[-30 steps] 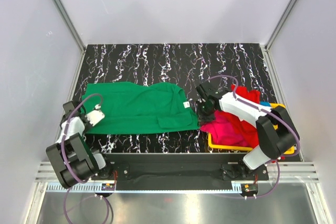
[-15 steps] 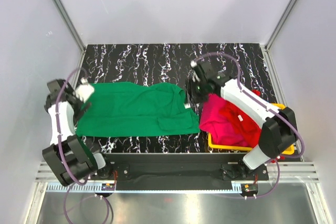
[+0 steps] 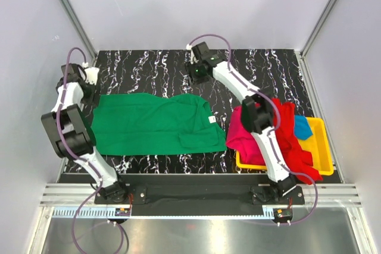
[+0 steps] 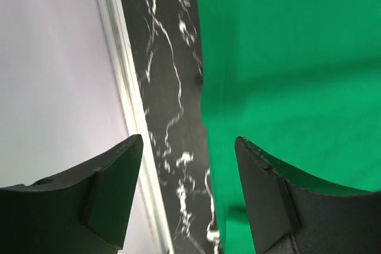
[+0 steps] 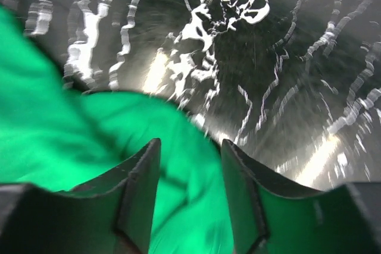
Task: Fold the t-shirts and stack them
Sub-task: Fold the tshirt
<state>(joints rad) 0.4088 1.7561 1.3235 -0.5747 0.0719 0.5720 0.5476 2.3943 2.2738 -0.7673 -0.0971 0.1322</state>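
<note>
A green t-shirt (image 3: 155, 123) lies spread flat on the black marbled table (image 3: 149, 66). My left gripper (image 3: 80, 81) hangs open over the shirt's far left corner. In the left wrist view the green t-shirt (image 4: 286, 57) edge runs under the open left gripper (image 4: 189, 147), which holds nothing. My right gripper (image 3: 199, 71) is open just beyond the shirt's far edge. In the right wrist view the right gripper (image 5: 190, 147) is open and empty above green cloth (image 5: 89, 141). A magenta t-shirt (image 3: 241, 132), a red one (image 3: 286, 129) and a blue one (image 3: 303, 127) lie heaped in the yellow tray (image 3: 324, 153).
The tray stands at the table's near right corner, with cloth spilling over its left side. A metal rail (image 4: 122, 75) and grey wall (image 4: 47, 57) border the table close to the left gripper. Walls enclose the table at the back and both sides.
Both grippers were shut at the green shirt's near corners. They have opened and swung to the far side of the table. The shirt stays flat.
</note>
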